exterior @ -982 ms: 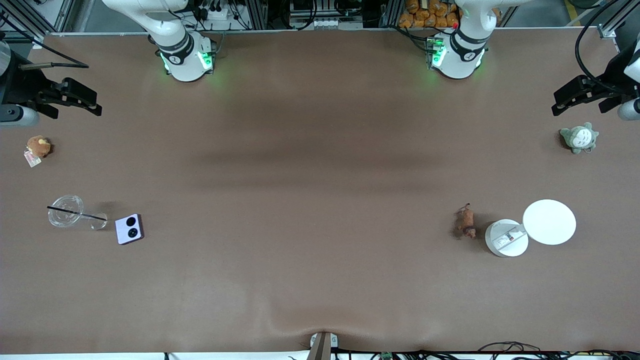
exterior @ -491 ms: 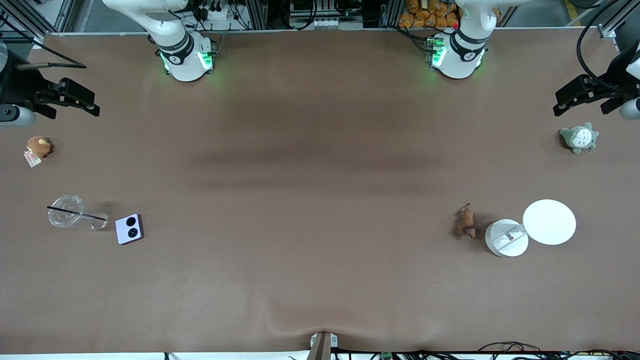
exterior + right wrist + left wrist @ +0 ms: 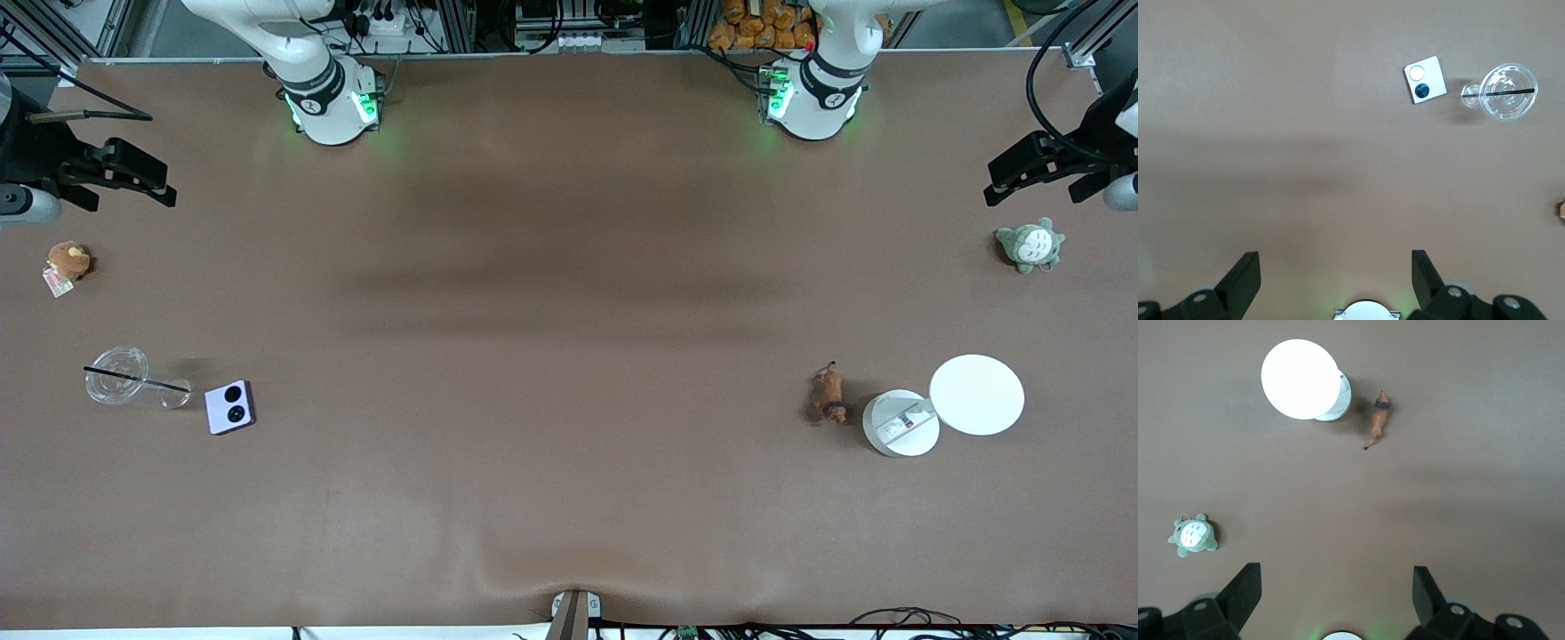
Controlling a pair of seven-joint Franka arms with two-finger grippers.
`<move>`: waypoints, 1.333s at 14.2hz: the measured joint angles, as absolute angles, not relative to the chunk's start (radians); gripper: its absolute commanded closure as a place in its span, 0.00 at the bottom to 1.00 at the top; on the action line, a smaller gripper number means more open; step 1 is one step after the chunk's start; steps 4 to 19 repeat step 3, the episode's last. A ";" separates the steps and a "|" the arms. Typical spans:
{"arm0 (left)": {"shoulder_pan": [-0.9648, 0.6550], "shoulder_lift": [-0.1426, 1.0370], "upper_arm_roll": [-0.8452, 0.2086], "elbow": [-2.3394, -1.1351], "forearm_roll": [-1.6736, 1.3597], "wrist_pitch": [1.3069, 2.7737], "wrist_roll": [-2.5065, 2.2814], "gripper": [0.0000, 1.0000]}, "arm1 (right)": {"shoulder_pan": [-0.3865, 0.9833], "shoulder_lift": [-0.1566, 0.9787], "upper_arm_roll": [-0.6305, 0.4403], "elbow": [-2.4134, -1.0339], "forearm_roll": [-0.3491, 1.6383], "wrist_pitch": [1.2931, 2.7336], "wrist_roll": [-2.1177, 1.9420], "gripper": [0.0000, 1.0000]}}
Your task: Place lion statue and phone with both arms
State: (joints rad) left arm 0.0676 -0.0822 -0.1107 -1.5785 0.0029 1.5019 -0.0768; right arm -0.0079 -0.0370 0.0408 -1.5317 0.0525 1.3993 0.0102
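Both arms hang high at the table's ends, nothing held. The left gripper (image 3: 1036, 169) has its fingers spread wide over the left arm's end, above the grey-and-white plush (image 3: 1029, 245); the right gripper (image 3: 124, 171) is equally spread over the right arm's end, above the tan plush (image 3: 68, 260).

The lion statue (image 3: 829, 394) lies just beside the white container (image 3: 900, 424) – best approached from the bare side, fingers across its slim body. The phone (image 3: 229, 407) lies flat near the clear cup (image 3: 116, 376) and its straw (image 3: 135, 380); grip its edges, clear of the cup. The table's (image 3: 569, 293) middle is bare – ample room for placing.
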 measured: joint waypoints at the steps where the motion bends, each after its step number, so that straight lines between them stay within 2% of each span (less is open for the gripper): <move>1: 0.067 -0.082 -0.111 -1.578 0.003 1.502 -0.077 0.00 | -0.008 -0.037 0.041 -1.532 0.053 1.399 0.010 0.00; 19: 0.066 -0.082 -0.114 -1.579 0.003 1.502 -0.077 0.00 | -0.008 -0.037 0.041 -1.532 0.053 1.399 0.010 0.00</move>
